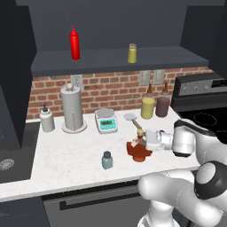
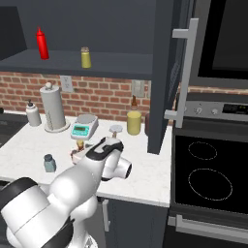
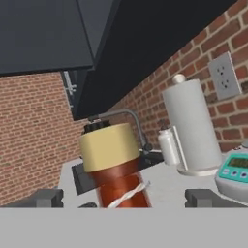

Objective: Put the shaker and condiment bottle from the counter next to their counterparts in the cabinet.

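Note:
The condiment bottle (image 1: 138, 150), reddish-brown with a wide foot and tan stopper, stands on the white counter (image 1: 75, 155). My gripper (image 1: 142, 141) reaches it from the right, level with its neck. In the hand view the bottle (image 3: 116, 169) rises between my two fingertips (image 3: 46, 197), and the gripper (image 3: 126, 199) is open with wide gaps on both sides. The pale blue-grey shaker (image 1: 107, 160) (image 2: 49, 163) stands to the bottle's left, nearer the front edge. On the cabinet (image 1: 119, 60) shelf stand a red squeeze bottle (image 1: 75, 43) and a yellow-olive shaker (image 1: 132, 53).
Along the brick wall stand a soap dispenser (image 1: 46, 119), a paper towel holder (image 1: 72, 108), a kitchen scale (image 1: 106, 120) and two jars (image 1: 148, 106). The stove (image 1: 204, 115) lies to the right, a sink (image 1: 9, 159) to the left. An open cabinet door (image 2: 164, 72) hangs right of the shelf.

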